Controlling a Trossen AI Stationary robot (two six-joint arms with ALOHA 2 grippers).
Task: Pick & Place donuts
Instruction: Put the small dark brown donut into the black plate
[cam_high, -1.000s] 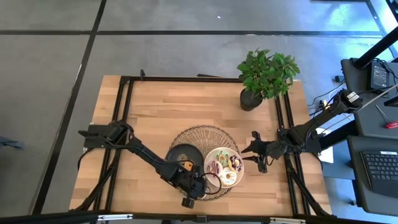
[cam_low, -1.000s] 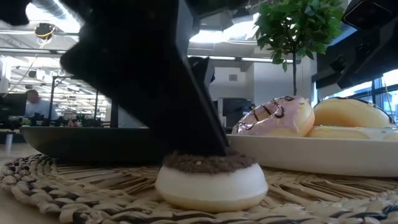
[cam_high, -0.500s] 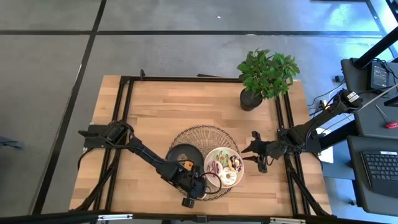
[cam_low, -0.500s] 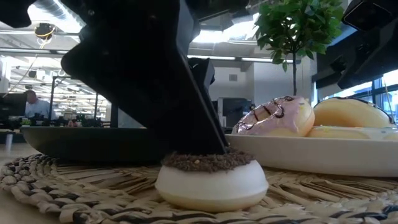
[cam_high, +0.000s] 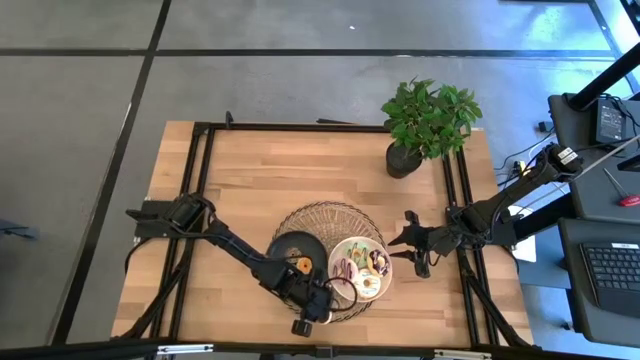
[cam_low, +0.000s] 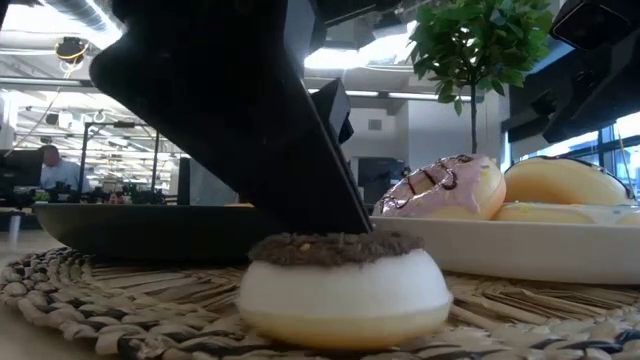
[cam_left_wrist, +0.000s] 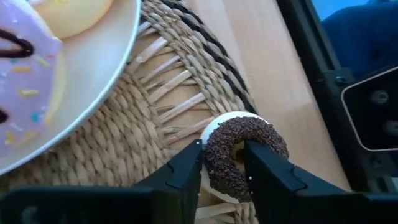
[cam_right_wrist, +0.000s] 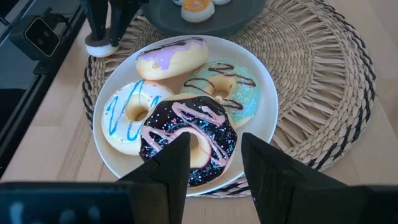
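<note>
chocolate donut gripped at the mat's edge

left end effector (cam_left_wrist: 222, 171) is closing its two dark fingers (cam_left_wrist: 186, 171) on a small chocolate-sprinkled donut (cam_left_wrist: 244, 152), one finger outside the ring and the other reaching into its hole. the donut is sitting on the woven placemat (cam_left_wrist: 134, 134), at its near edge, just beside the white plate (cam_left_wrist: 93, 74); in the low view its cream underside (cam_low: 342, 295) is resting on the weave. the white plate is carrying four bigger donuts: a lilac-iced one (cam_right_wrist: 172, 57), a mint-green one (cam_right_wrist: 222, 84), a white one with blue squiggles (cam_right_wrist: 132, 115) and a dark one with pink drizzle (cam_right_wrist: 189, 140). a black plate (cam_high: 293, 250) is lying beside it on the same mat, holding a small orange-topped donut (cam_high: 303, 265).

right end effector (cam_high: 410, 245) is hovering just beside the mat's right edge, fingers spread apart and gripping nothing. a potted plant (cam_high: 425, 120) is standing at the far right of the tabletop (cam_high: 260, 170).
</note>
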